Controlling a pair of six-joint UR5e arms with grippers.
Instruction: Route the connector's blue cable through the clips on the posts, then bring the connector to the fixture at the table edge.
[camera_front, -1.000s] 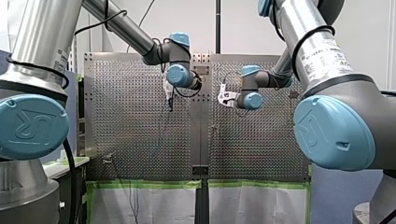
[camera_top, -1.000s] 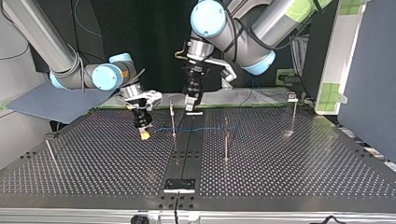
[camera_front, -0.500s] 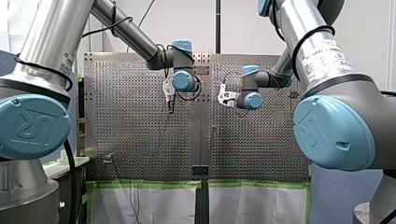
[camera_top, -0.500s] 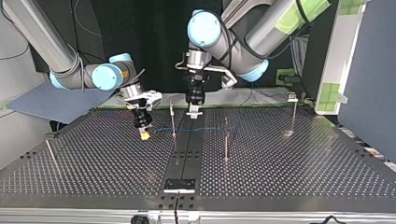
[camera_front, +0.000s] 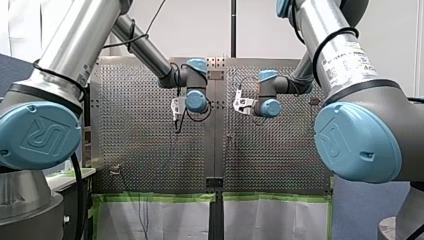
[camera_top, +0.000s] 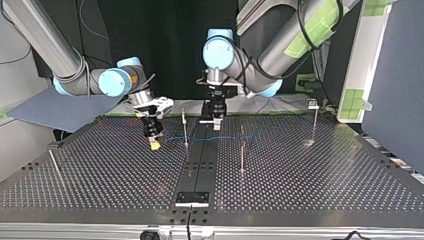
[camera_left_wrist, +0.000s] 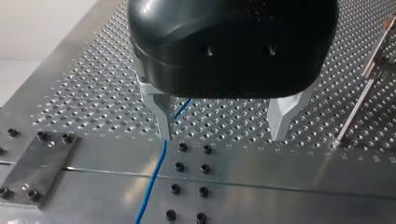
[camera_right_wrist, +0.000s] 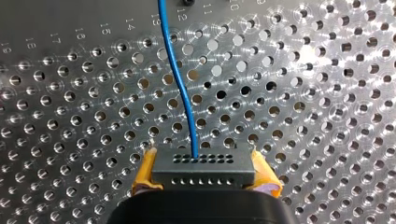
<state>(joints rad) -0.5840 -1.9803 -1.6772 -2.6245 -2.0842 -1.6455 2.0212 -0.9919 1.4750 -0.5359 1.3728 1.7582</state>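
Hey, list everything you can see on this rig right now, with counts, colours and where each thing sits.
table: one, silver perforated, under both arms.
posts: four show, thin metal, spread across the table in the top view.
connector: one, dark grey, between yellow pads.
blue cable: one, blue, from the connector over the table's middle.
fixture: one, black plate, table edge nearest the top view's camera.
left gripper: one, black, fingers open, cable beside one.
right gripper: one, yellow pads, fingers shut on the connector.
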